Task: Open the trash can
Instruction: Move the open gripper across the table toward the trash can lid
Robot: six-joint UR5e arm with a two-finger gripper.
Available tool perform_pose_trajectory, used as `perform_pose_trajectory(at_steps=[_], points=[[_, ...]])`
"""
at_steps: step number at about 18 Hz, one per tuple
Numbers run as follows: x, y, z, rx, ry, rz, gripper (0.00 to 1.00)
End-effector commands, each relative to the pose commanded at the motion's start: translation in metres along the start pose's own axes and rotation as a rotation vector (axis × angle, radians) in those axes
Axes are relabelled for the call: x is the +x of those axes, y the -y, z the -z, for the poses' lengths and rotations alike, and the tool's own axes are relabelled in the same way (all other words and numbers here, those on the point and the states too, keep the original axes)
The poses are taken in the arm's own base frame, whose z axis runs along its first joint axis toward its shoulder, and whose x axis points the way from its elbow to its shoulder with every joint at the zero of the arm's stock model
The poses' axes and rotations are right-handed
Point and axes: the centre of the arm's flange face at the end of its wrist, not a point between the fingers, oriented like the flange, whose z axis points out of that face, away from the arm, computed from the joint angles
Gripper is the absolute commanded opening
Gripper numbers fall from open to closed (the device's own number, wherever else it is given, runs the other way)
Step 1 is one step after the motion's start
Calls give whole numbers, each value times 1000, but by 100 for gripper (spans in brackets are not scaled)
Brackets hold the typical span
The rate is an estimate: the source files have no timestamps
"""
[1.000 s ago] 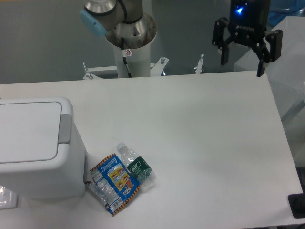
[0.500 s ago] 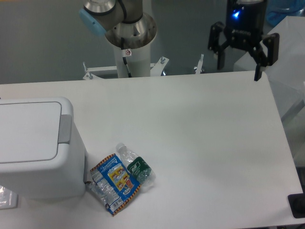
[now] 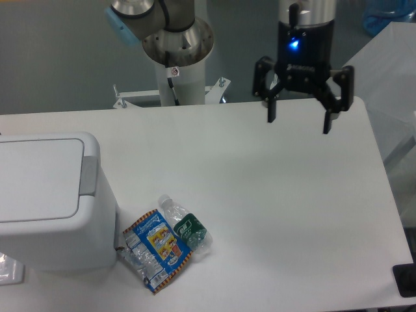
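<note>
The trash can (image 3: 49, 201) is a large white boxy bin at the left edge of the table, its flat lid down and a grey push-strip (image 3: 89, 175) along its right top edge. My gripper (image 3: 299, 121) hangs open above the table's far right part, fingers pointing down with nothing between them. It is far to the right of the bin and well apart from it.
A crushed clear bottle (image 3: 185, 227) with a green label and a colourful snack wrapper (image 3: 156, 247) lie on the white table (image 3: 273, 208) just right of the bin. The arm's base column (image 3: 177, 55) stands behind the table's far edge.
The gripper has moved left, from beyond the table's far right corner to over the table surface. It stays open. The bin, bottle and wrapper have not moved.
</note>
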Motion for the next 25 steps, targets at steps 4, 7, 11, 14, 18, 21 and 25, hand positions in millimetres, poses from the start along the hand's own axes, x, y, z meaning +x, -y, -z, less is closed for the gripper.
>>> perform_pose_trajectory(at_steps=[4, 7, 11, 14, 18, 21, 25], points=[[16, 9, -9, 56, -18, 71, 100], [38, 27, -14, 93, -73, 101, 100], [54, 36, -18, 139, -136, 189, 100], [89, 47, -36, 117, -188, 150, 100], [114, 57, -51, 102, -236, 171, 100], [130, 69, -63, 113, -251, 206, 100], [146, 79, -80, 114, -271, 225, 100]])
